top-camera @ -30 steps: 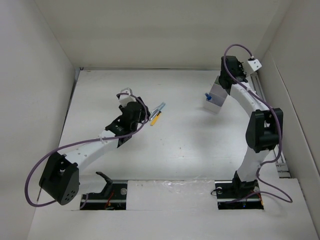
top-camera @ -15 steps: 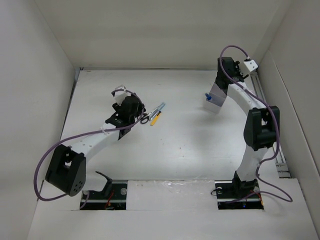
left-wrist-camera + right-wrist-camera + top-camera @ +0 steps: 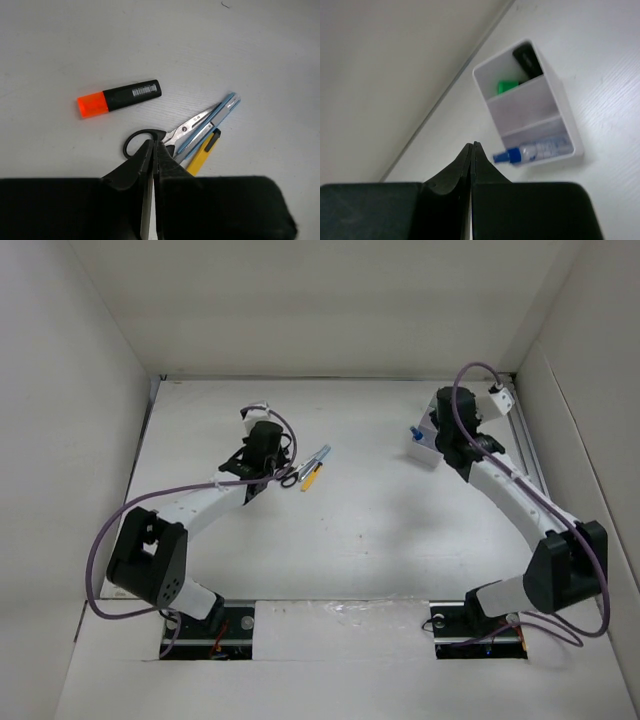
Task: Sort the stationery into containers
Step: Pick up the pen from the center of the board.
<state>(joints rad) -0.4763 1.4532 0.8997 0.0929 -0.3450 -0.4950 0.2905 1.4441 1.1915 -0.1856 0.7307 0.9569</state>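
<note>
Hovering w/ clenched, empty left gripper (image 3: pixel 154 150) just above black-handled metal scissors (image 3: pixel 187 127), bunched w/ silver-blue utility knife & yellow stick (image 3: pixel 202 156); prob. lining up a pickup. Waiting w/ right gripper (image 3: pixel 472 150), also pinched empty, near translucent white divided plastic tray (image 3: pixel 522 112), w/ blue-capped clear bottle (image 3: pixel 535 150) inside end compartment.

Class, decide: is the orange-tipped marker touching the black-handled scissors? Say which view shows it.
Apart. The left wrist view shows a strip of bare table between the orange-tipped marker and the handle loop of the black-handled scissors.
</note>
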